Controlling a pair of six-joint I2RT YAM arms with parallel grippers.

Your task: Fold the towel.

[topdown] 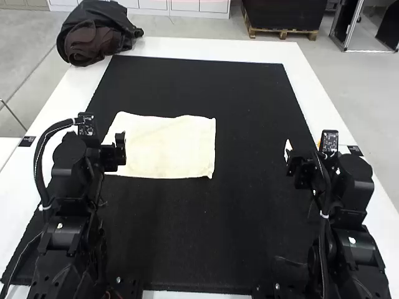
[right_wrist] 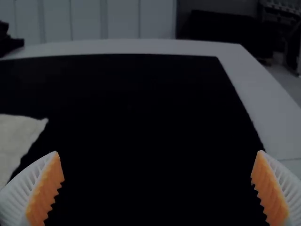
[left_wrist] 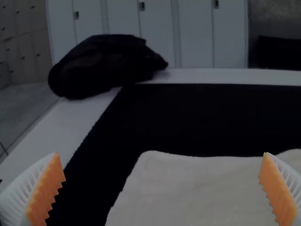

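A cream towel (topdown: 167, 147) lies spread as a rough rectangle on the left half of the black mat, its edges a little wavy. The left gripper (topdown: 118, 151) is over the towel's left edge. The right gripper (topdown: 290, 156) stands well to the right of the towel, over the mat. In the left wrist view the left gripper (left_wrist: 162, 188) is wide open above and behind the towel (left_wrist: 197, 188), touching nothing. In the right wrist view the right gripper (right_wrist: 157, 188) is wide open too, and a towel corner (right_wrist: 19, 134) lies off to one side.
The black mat (topdown: 249, 93) covers most of the white table (topdown: 312, 75). A dark bag or garment (topdown: 96, 34) rests on the table's far left corner, beyond the mat.
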